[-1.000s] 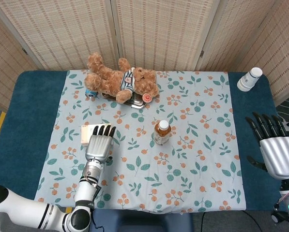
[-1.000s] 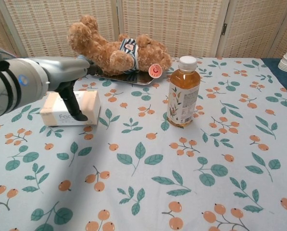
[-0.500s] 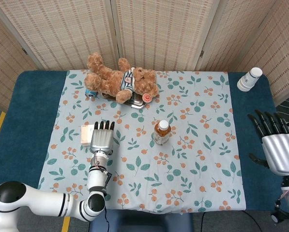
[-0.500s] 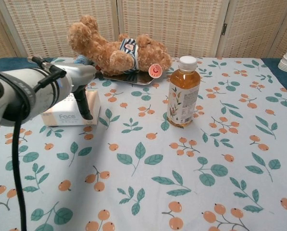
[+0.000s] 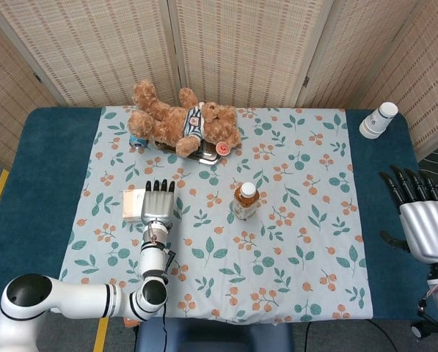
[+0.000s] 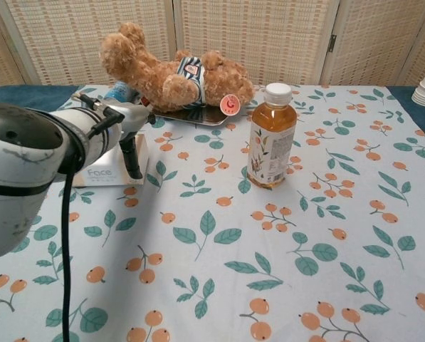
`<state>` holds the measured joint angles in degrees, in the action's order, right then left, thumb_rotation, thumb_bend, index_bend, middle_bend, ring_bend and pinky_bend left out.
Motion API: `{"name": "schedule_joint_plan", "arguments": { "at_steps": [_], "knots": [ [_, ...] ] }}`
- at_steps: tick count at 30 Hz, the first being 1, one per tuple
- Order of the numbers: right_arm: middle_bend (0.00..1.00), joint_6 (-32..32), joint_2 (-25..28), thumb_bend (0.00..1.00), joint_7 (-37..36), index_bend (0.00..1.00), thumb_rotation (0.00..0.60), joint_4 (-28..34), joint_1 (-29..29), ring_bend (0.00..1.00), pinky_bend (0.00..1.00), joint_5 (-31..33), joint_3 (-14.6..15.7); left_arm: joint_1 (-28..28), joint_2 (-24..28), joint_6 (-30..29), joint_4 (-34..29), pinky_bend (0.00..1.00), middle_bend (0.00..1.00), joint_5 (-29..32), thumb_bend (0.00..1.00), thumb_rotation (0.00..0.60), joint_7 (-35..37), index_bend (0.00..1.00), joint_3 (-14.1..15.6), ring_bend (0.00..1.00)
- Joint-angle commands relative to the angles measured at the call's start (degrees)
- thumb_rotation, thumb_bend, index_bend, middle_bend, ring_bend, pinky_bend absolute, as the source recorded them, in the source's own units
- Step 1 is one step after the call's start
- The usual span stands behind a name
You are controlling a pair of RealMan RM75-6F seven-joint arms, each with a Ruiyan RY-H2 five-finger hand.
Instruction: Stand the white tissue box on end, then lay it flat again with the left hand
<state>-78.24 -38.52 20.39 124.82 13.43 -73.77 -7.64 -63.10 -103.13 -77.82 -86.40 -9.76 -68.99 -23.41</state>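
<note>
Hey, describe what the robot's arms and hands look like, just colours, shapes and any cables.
Both arms are glossy white tubes with black joint caps. Each robot hand has a silver-grey metal back and black fingers: left hand, right hand. A thin black cable hangs along the left arm. The right arm carries a small green light.

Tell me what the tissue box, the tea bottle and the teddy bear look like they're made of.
The tissue box looks like a soft paper or film pack, matte, with printed lettering; which of the two is unclear. The tea bottle looks like clear plastic: amber liquid shows through, with a white cap and a printed label. The teddy bear looks like fuzzy brown plush fabric with a striped cloth shirt.
</note>
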Motion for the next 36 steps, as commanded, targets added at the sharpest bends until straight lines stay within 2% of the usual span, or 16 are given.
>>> {"name": "schedule_joint_plan", "arguments": {
  "at_steps": [1,13,22,25,29,33,36],
  "knots": [
    [0.0,1.16,0.19,0.12,-0.62,0.07,0.6,-0.05,0.37,0.0,0.0,0.62,0.05,-0.43,-0.62,1.42,2.32,0.04,0.02,0.41,0.18,0.6,-0.27,0.0,0.16,0.0],
    [0.0,2.98,0.03,0.12,-0.23,0.07,0.6,-0.52,1.19,0.0,0.0,2.5,0.0,0.08,0.63,4.29,7.01,0.04,0.04,0.87,0.18,0.6,-0.28,0.0,0.15,0.0],
    [0.0,3.83,-0.26,0.12,0.45,0.07,0.6,-0.38,1.66,0.0,0.0,3.77,0.07,0.65,1.0,6.67,8.73,0.05,0.14,2.4,0.18,0.6,-0.23,0.02,0.26,0.0],
    [0.0,3.86,-0.28,0.12,0.62,0.07,0.6,-0.29,1.74,0.0,0.0,4.07,0.06,0.64,0.85,7.19,9.19,0.08,0.27,3.07,0.2,0.6,-0.62,0.13,0.49,0.03],
    [0.0,4.44,-0.22,0.12,0.56,0.07,0.6,-0.3,1.97,0.0,0.0,4.68,0.13,0.69,-0.29,6.19,11.1,0.14,0.49,-0.49,0.24,0.6,1.56,0.33,1.37,0.18],
    [0.0,4.56,-0.13,0.12,0.36,0.07,0.6,-0.37,2.09,0.0,0.0,4.94,0.07,0.98,-0.29,4.99,11.07,0.19,0.64,-3.76,0.28,0.6,3.57,0.46,1.52,0.3],
    [0.0,4.72,-0.06,0.12,0.26,0.07,0.6,-0.41,2.17,0.0,0.0,5.23,0.08,1.59,0.44,3.71,9.55,0.22,0.68,-7.33,0.3,0.6,6.19,0.5,1.4,0.34]
  ]
}}
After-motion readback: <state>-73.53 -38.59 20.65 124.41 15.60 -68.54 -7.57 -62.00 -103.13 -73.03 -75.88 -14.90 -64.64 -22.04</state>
